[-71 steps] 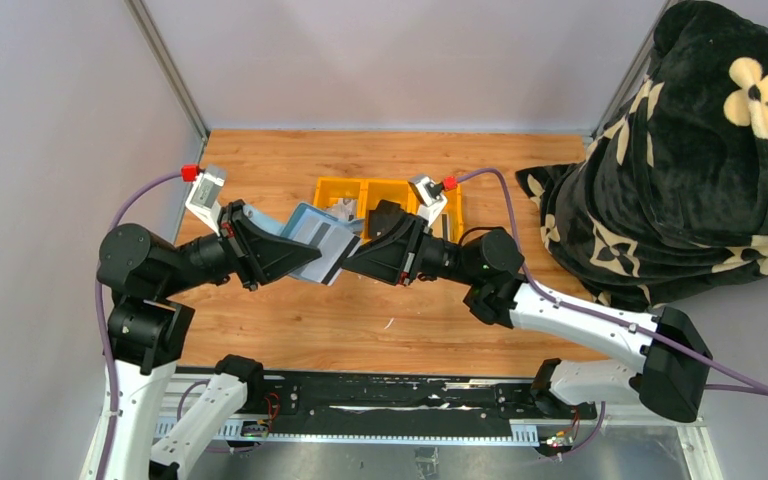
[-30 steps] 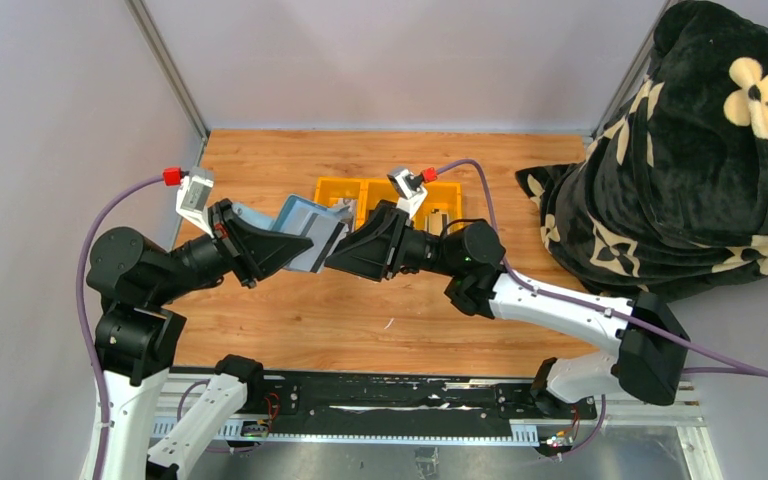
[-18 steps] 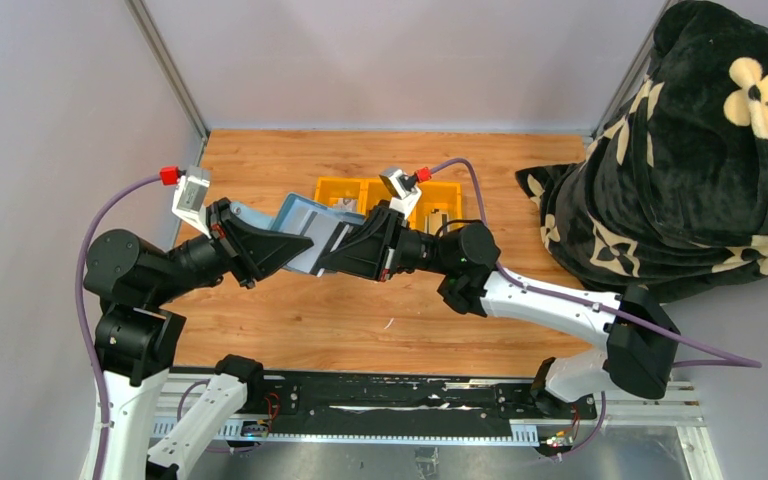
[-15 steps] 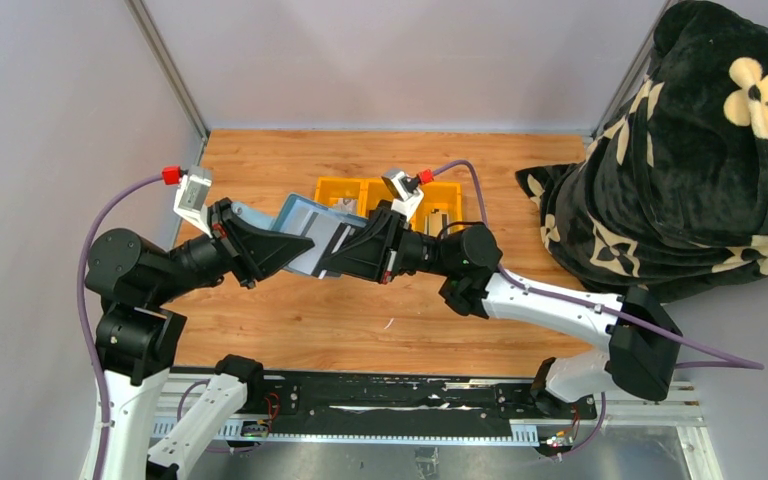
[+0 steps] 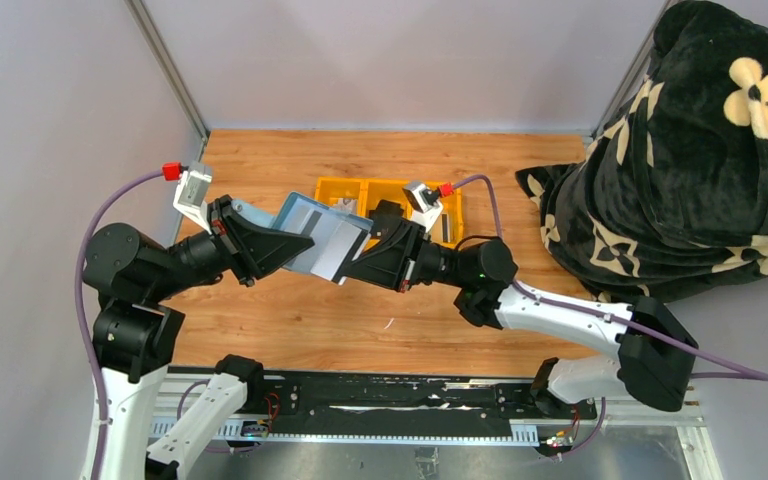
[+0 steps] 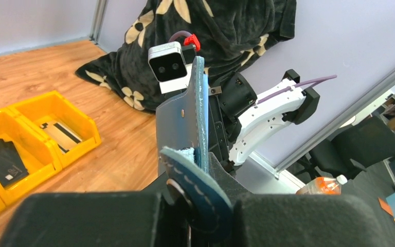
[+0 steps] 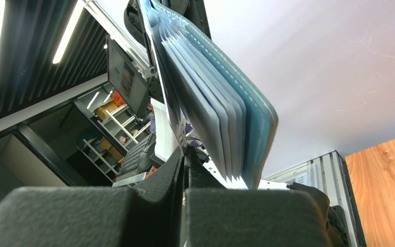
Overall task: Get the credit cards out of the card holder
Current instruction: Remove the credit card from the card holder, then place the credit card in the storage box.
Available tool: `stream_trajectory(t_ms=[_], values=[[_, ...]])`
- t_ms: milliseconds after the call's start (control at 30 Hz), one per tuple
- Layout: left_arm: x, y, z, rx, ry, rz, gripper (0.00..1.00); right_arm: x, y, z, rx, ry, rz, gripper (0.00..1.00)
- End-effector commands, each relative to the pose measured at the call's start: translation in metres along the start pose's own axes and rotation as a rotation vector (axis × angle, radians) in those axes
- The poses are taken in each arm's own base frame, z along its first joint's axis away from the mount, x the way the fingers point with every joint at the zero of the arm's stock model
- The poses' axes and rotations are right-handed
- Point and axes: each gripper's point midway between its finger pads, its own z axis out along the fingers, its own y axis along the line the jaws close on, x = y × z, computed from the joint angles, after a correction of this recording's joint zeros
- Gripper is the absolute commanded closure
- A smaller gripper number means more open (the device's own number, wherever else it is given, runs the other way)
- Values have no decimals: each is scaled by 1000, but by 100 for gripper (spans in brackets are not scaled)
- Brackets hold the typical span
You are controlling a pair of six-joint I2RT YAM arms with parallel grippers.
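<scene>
My left gripper [image 5: 293,250] holds the blue-grey card holder [image 5: 310,228] up above the table, shut on its snap-tab end [image 6: 195,206]. In the left wrist view the card holder [image 6: 181,121] stands on edge. The right wrist view shows the card holder's [image 7: 226,103] pale blue slots fanned out. My right gripper [image 5: 357,262] meets the holder's other end, its jaws [image 7: 185,170] shut on the edge of a thin credit card [image 7: 171,110] beside the slots. Another credit card [image 6: 60,133], white with a black stripe, lies in the yellow tray.
The yellow three-compartment tray [image 5: 332,186] sits behind the grippers, with a black pouch [image 6: 2,162] in its middle compartment. A black flowered blanket [image 5: 680,170] fills the right side. Grey walls close off the back and left.
The right gripper has closed onto the card's edge at the holder and drawn back to the right and nearer. The left gripper has kept the holder almost still.
</scene>
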Motion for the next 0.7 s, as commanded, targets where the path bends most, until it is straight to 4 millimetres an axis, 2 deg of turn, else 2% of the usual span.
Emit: stream_trajectory(t_ms=[0,67,100,200,333,500,567,600,667], values=[[-15,-23,-5,59,-36,97,100,-16,-4,-18,37,-34,-22,100],[-16,-20,-6,38,-35,127,100,-22,-7,-31,79,-38,-31,100],[-16,-19,-7,26,-31,146,100,-27,-18,-42,140,-44,-35,100],[-18,-12,-9,-21,-29,194,100,-39,-32,-66,268,-44,-72,100],[-16,-1,-13,-86,-19,246,100,-46,-57,-89,421,-7,-94,100],[-14,5,-18,-125,-13,303,100,-51,-110,-104,634,97,-94,100],[-10,5,-20,-122,-3,315,100,-44,-145,-112,746,170,-60,100],[-9,6,-20,-122,1,321,100,-46,-152,-110,760,186,-67,100],[-5,7,-22,-130,9,326,100,-42,-185,-111,809,226,-38,100]])
